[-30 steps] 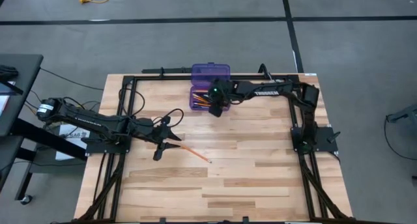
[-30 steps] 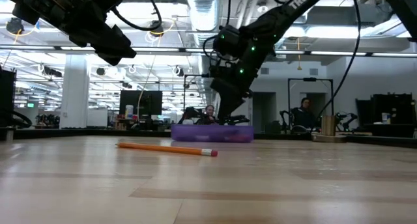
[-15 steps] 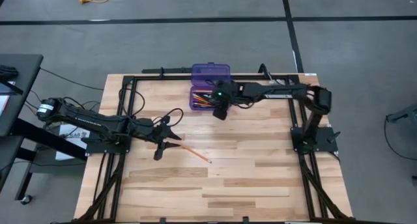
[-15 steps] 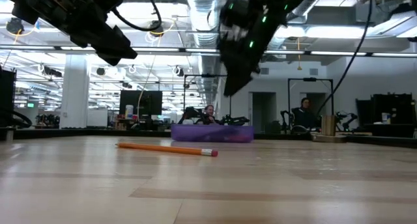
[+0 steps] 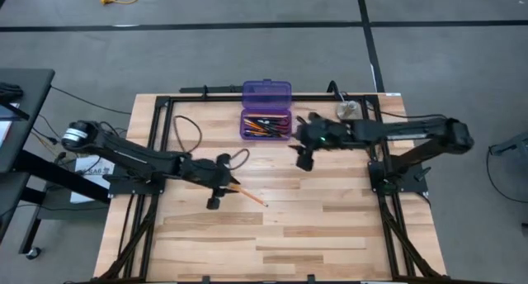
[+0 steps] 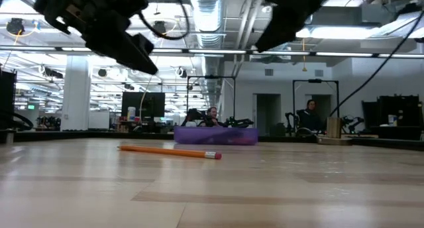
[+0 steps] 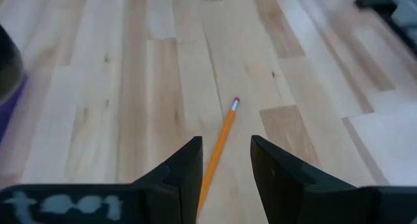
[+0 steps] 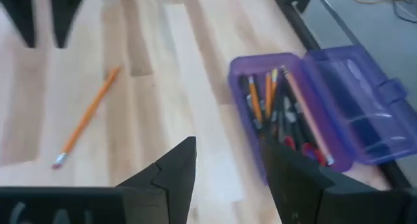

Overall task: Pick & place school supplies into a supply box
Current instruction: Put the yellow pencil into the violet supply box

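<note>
High view first: the supply box [image 5: 266, 117] was seen lying open at the far edge of the table [image 5: 330, 218], its lid folded back, and a cluster of orange pencils and dark pens was already gathered inside. From the right wrist view the same contents were confirmed, with something red, most likely the scissors handles [image 8: 311, 151], tucked at one end of the box among the pens. Most of the job could therefore be judged as done.

One pencil [image 5: 246, 193] was left out, lying flat on the bare wood near the middle of the table, well apart from the box. No other loose supply was seen on the table. A small silver-grey disc [image 5: 345, 109] was noted at the far right corner, outside the box.

The left gripper [image 5: 218, 185] was held well above the pencil's near end, its fingers [image 7: 186, 168] parted, with the pencil showing in the gap between them in the left wrist view; nothing was clamped yet. The right gripper [image 5: 304, 155] was found beside the box, raised off the table, jaws spread and empty.

What remained, by judgement, was that last pencil to be picked up and carried to the box.
</note>
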